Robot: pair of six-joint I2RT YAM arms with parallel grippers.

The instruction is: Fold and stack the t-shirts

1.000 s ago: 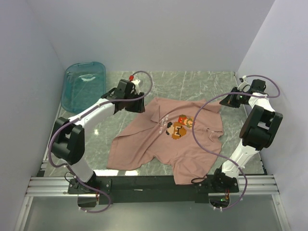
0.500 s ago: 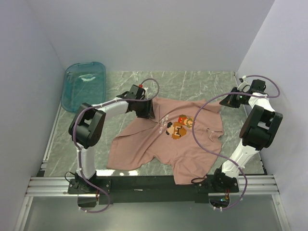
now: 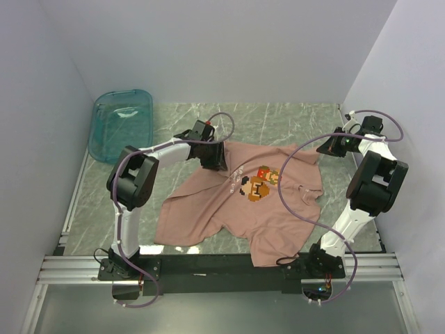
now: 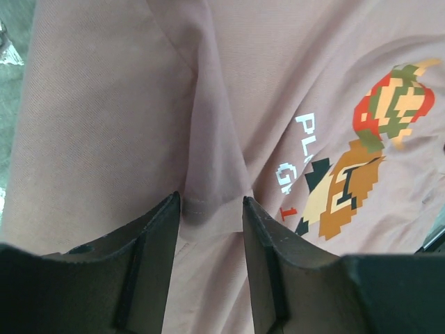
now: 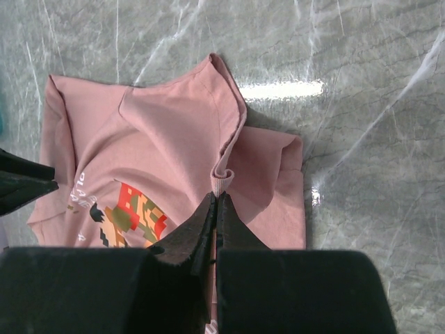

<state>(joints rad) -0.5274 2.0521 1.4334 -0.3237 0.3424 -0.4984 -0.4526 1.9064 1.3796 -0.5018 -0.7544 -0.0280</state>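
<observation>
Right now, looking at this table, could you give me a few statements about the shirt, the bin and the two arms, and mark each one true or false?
1. The pink t-shirt lies with its pixel print facing up. True.
2. The t-shirt is inside the teal bin. False: it is spread out on the table, and the bin stands apart from it at the far left corner.
3. The left arm's fingers are apart, with a ridge of cloth between them. True.
4. The right arm's fingers are spread wide. False: they are pressed together, at the shirt's far right corner.
</observation>
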